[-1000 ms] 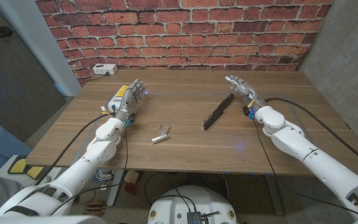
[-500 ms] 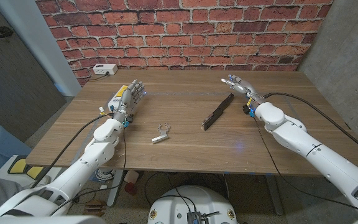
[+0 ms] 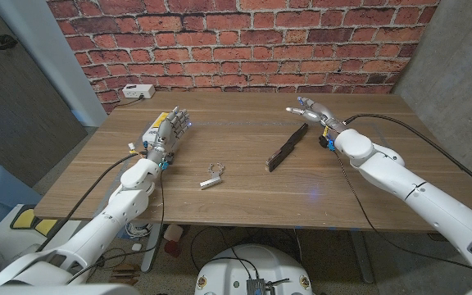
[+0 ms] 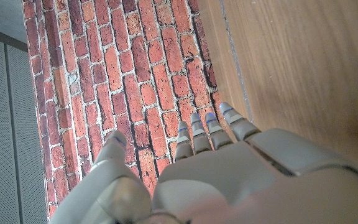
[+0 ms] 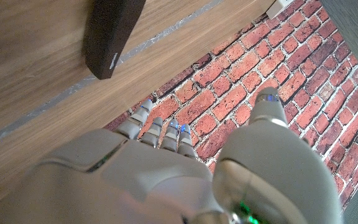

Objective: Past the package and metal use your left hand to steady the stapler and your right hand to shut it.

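The black stapler (image 3: 288, 146) lies long and low on the wooden table (image 3: 244, 197), right of the middle, its far end pointing at the brick wall. My right hand (image 3: 312, 111) hovers just beyond that far end, fingers apart and holding nothing. In the right wrist view the stapler's end (image 5: 110, 31) shows ahead of my right hand (image 5: 166, 168), apart from it. My left hand (image 3: 168, 129) stands at the table's left side, fingers spread, well away from the stapler. The left wrist view has my left hand (image 4: 216, 168) against the wall and bare wood.
A small silver metal piece (image 3: 212, 176) lies near the table's middle, between my arms. At the back left corner stands a white box (image 3: 138, 92) with a cable. The brick wall (image 3: 244, 45) closes the table's far side.
My right hand has moved leftward and a little farther back, nearer the stapler's far end. The left hand and the stapler have stayed where they were.
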